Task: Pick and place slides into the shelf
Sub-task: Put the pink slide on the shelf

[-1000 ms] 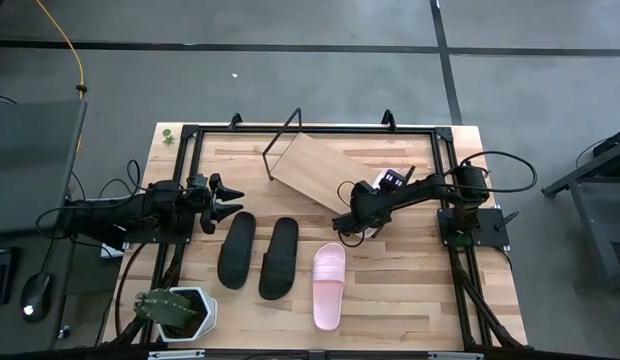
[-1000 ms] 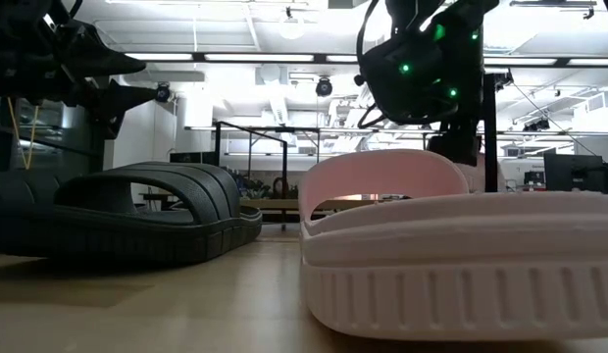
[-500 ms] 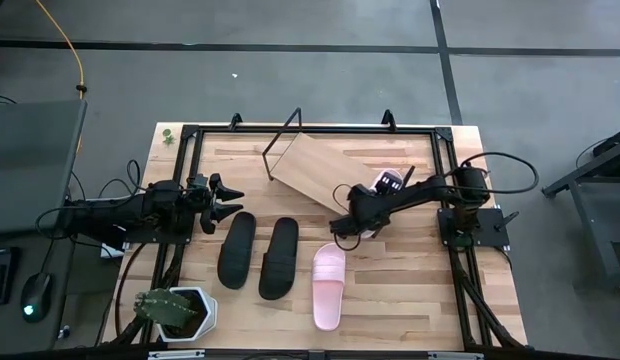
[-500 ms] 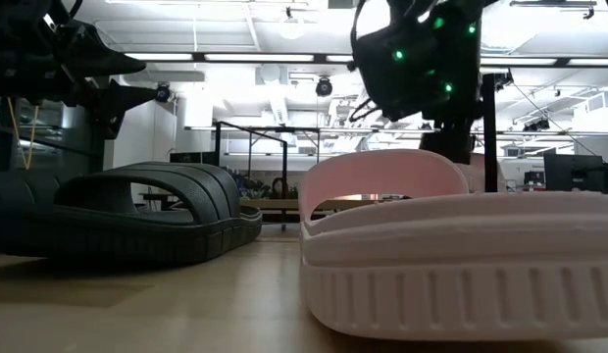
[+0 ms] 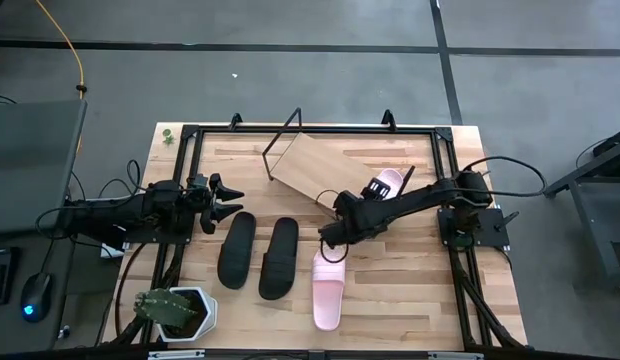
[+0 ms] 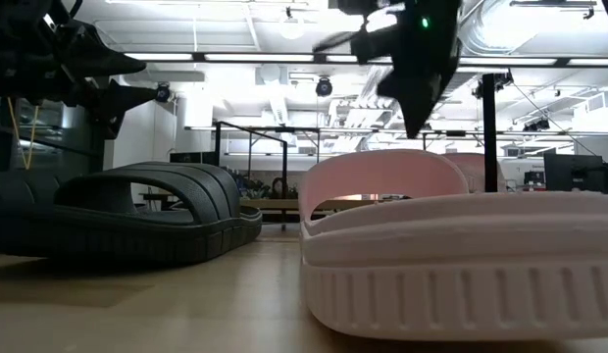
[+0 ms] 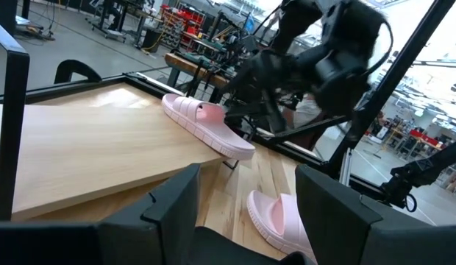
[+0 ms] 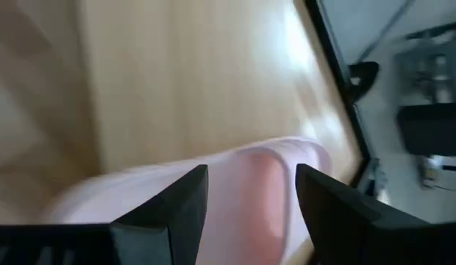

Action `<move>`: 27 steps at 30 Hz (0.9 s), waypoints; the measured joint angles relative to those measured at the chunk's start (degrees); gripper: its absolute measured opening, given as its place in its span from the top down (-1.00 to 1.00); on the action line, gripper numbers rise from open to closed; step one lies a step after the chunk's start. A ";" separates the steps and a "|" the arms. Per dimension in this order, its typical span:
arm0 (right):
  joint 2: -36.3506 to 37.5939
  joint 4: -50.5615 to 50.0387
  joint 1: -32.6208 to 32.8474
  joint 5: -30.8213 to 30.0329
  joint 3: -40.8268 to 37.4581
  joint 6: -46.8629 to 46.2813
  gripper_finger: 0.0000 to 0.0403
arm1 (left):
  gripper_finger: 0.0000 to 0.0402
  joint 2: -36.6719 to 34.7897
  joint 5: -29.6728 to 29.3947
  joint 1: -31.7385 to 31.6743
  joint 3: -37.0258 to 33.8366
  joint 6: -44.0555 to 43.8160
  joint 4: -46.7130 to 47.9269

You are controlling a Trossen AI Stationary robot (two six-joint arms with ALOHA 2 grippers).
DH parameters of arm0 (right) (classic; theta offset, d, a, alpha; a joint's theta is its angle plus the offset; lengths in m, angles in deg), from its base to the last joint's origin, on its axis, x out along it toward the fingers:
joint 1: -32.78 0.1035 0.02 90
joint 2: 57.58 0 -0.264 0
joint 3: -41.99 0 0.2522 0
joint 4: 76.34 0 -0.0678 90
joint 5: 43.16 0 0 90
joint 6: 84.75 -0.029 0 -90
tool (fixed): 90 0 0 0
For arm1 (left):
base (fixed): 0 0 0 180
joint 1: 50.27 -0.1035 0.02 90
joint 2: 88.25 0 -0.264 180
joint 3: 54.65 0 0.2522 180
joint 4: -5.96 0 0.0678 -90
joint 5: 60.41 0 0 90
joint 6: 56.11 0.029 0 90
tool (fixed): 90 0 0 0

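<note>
One light pink slide [image 5: 383, 185] [image 7: 206, 125] lies sole down on the right end of the shelf [image 5: 315, 165], a slanting wooden board with black wire ends. A second pink slide [image 5: 328, 290] [image 6: 451, 260] lies on the table, with two black slides [image 5: 236, 248] [image 5: 278, 257] side by side to its left. My right gripper [image 5: 328, 235] [image 8: 250, 213] is open and hangs above the near end of the pink slide on the shelf, touching nothing. My left gripper [image 5: 228, 197] [image 7: 246, 213] waits open at the table's left, level, pointing at the shelf.
A white pot with a cactus [image 5: 175, 310] stands at the near left corner. A black metal frame [image 5: 190, 135] runs around the tabletop. Bare wood lies to the right of the pink slide on the table.
My right gripper has swung toward the table's left and near edge and has risen. It now hangs by the near end of the pink slide on the shelf. The pink slide on the shelf, earlier covered by the arm, now shows and lies still.
</note>
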 joint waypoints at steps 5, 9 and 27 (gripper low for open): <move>0.00 4.21 1.69 3.48 3.31 0.07 0.02 | -0.02 0.00 0.00 0.00 0.01 0.00 0.00; 0.00 10.75 3.15 6.10 3.95 1.42 0.02 | -0.02 0.00 0.00 0.02 0.02 0.00 0.02; 0.00 36.56 11.76 18.12 3.95 4.39 0.02 | -0.02 0.00 0.00 0.02 0.01 0.00 0.09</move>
